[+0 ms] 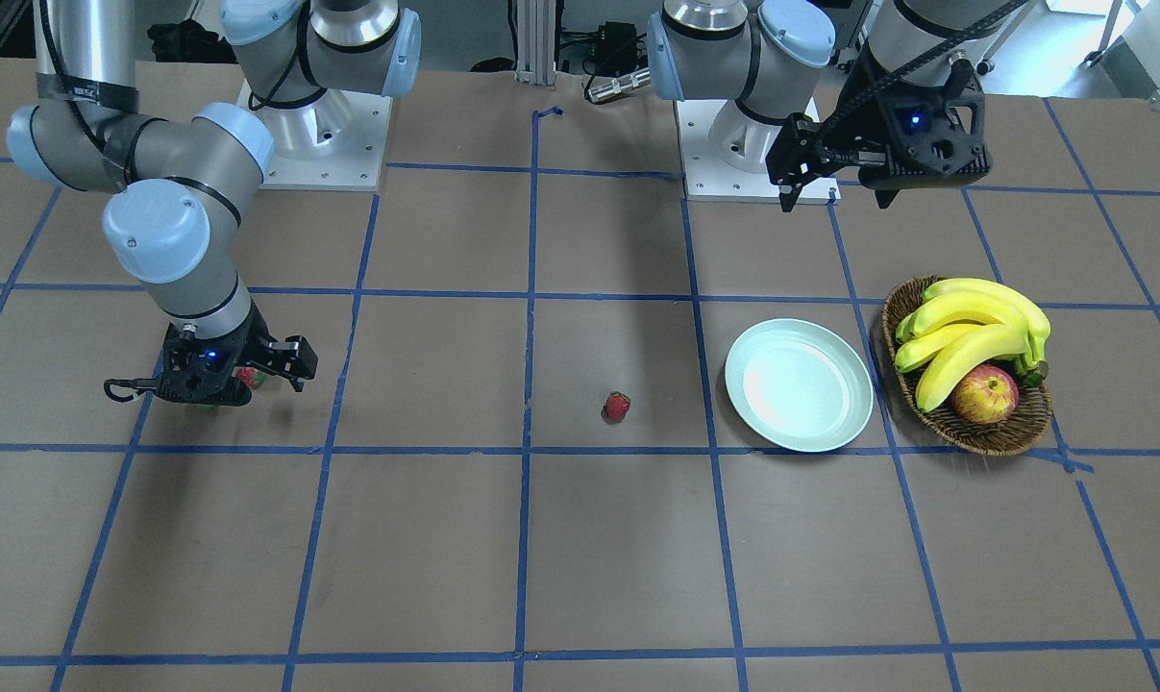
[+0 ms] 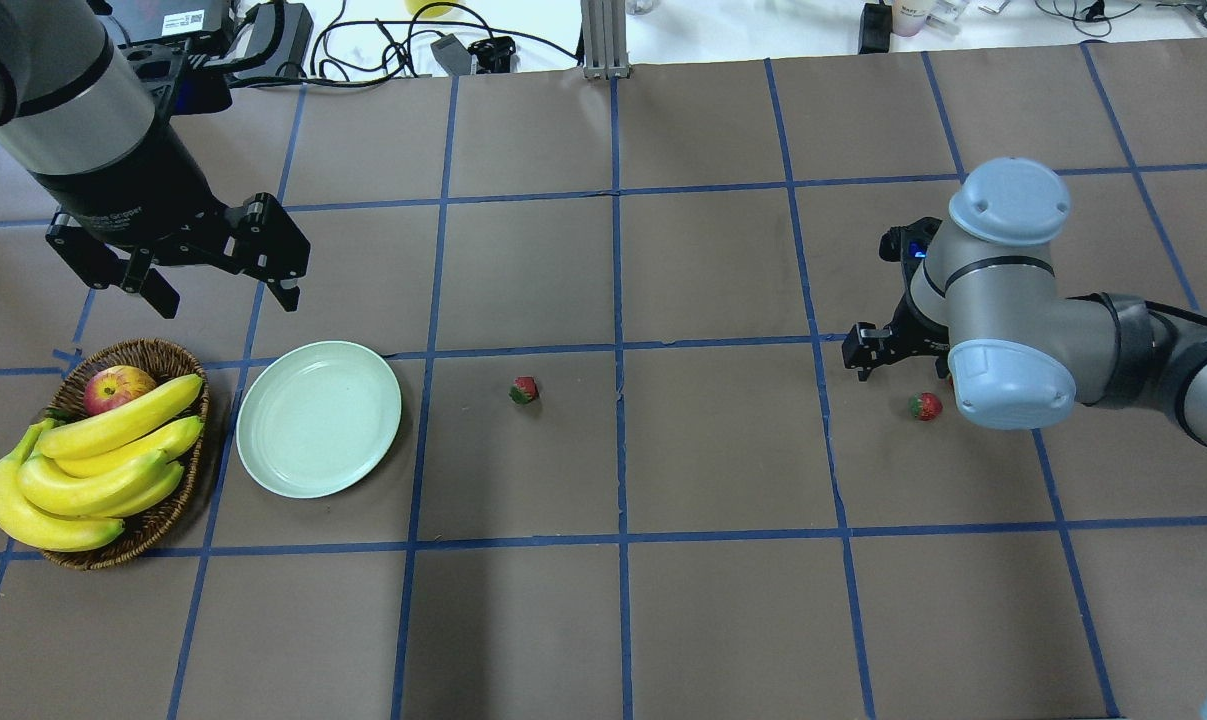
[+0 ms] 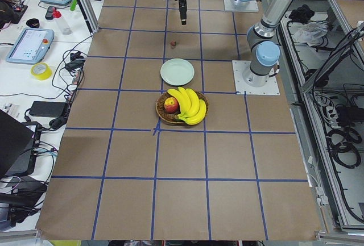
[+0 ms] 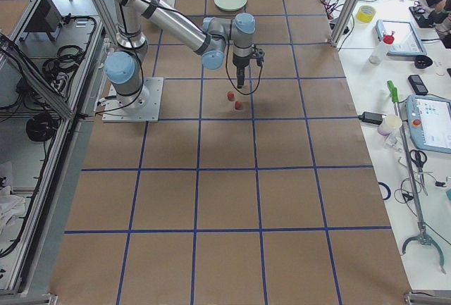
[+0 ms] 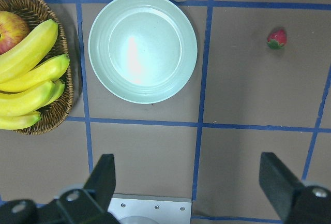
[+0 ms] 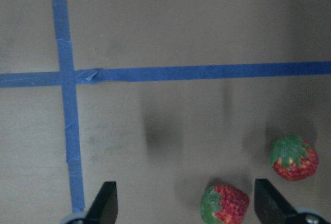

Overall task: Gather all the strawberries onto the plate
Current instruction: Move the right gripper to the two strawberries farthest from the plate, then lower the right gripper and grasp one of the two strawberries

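Observation:
The mint-green plate (image 1: 799,384) lies empty beside the basket; it also shows in the overhead view (image 2: 319,418) and the left wrist view (image 5: 142,48). One strawberry (image 1: 617,407) lies alone mid-table, also in the overhead view (image 2: 525,390). Two strawberries lie under my right gripper (image 6: 189,203), which is open and low over the table. One strawberry (image 6: 225,205) sits between its fingers, the other (image 6: 294,158) just outside them. My left gripper (image 2: 228,300) is open and empty, raised behind the plate.
A brown wicker basket (image 1: 983,444) with bananas (image 1: 974,327) and an apple (image 1: 985,394) stands right beside the plate. The two arm bases (image 1: 320,144) stand at the robot's edge of the table. Blue tape lines grid the brown table.

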Controlling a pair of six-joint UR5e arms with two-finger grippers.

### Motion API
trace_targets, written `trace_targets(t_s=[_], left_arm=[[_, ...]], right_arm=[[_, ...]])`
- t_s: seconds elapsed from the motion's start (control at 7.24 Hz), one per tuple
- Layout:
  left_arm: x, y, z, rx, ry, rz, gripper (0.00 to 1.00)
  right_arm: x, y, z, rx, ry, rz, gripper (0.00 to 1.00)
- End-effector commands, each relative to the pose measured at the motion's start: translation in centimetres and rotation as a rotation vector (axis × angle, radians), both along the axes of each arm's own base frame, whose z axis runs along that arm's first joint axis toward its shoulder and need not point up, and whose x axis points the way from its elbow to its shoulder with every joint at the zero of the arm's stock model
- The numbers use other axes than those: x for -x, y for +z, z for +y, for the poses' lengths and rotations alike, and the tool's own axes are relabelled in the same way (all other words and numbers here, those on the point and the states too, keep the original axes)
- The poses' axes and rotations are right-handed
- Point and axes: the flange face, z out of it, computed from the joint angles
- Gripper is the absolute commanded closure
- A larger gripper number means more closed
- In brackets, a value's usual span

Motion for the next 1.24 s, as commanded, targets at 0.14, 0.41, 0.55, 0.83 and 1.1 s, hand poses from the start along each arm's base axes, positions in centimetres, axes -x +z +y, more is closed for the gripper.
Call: trace_targets(t_s=[0.14, 0.41, 0.55, 0.83, 1.1], left_arm=[[0.0, 0.0, 0.0, 0.001, 0.001, 0.0, 0.0], [0.0, 0.1, -0.1, 0.007, 0.002, 0.001, 0.0], [0.1, 0.1, -0.1, 0.008, 0.011, 0.009, 0.0], [0.1, 0.1, 0.0, 0.005, 0.012, 0.003, 0.0], [0.1, 0.0, -0.1, 0.007, 0.01, 0.006, 0.0]], right_arm=[[1.3, -0.9, 0.7, -0.016, -0.025, -0.006, 0.14], [1.3, -1.5, 1.2, -0.029, -0.025, -0.005, 0.2], [1.3, -1.8, 1.6, -0.037, -0.027, 0.0, 0.26], [1.4, -2.4, 1.9, -0.048, -0.022, 0.004, 0.3], [1.5, -2.3, 1.9, -0.047, -0.022, 0.006, 0.3]])
